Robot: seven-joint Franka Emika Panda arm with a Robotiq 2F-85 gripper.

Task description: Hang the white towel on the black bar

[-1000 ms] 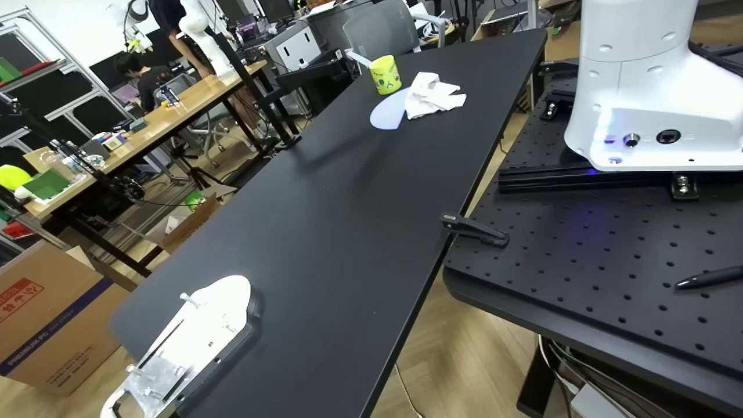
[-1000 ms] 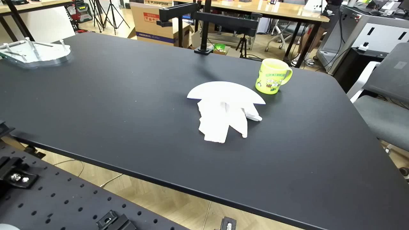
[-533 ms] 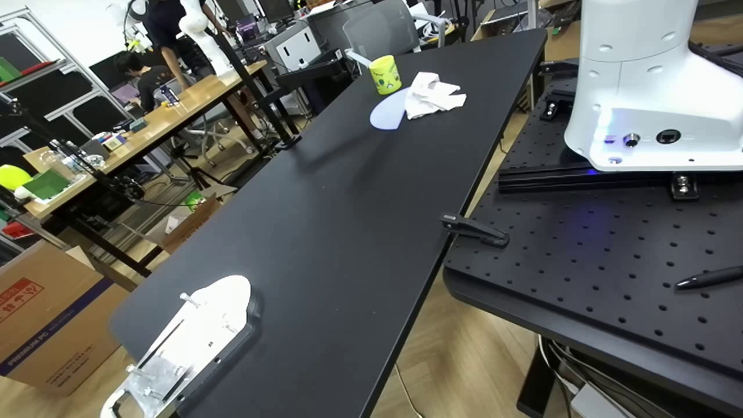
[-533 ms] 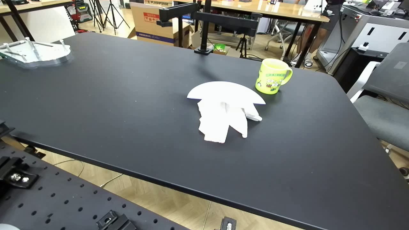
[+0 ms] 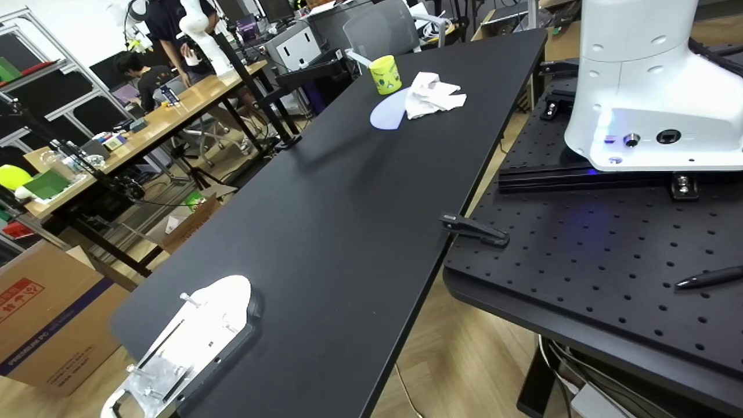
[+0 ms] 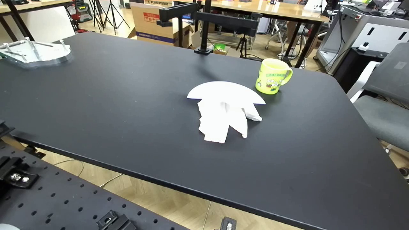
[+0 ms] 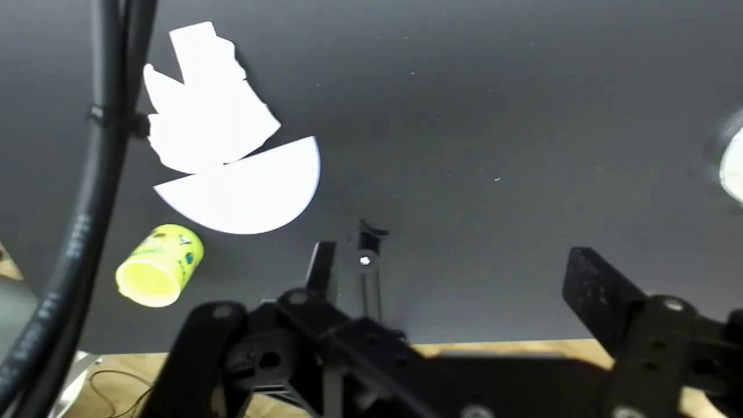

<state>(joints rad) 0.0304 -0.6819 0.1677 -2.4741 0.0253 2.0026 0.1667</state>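
The white towel (image 5: 432,96) lies crumpled on the black table, touching or overlapping a white half-disc (image 5: 386,113). The towel also shows in an exterior view (image 6: 214,123) and in the wrist view (image 7: 206,116) at the upper left. The black bar (image 6: 227,23) is a horizontal arm on a post at the table's far edge; it also shows in an exterior view (image 5: 310,72). My gripper (image 7: 455,261) is open and empty above the table, out of sight in both exterior views. A black part (image 7: 369,241), seemingly of the bar's stand, shows beyond the gap between its fingers.
A yellow-green mug (image 6: 270,78) stands beside the half-disc, near the towel. A white board with pegs (image 5: 203,325) lies at the table's other end. A black clamp (image 5: 475,229) sits at the near table edge. Cables (image 7: 98,174) cross the wrist view's left side.
The robot's white shoulder has turned slightly. The towel, half-disc, mug and bar have not moved. A person in the background has shifted.
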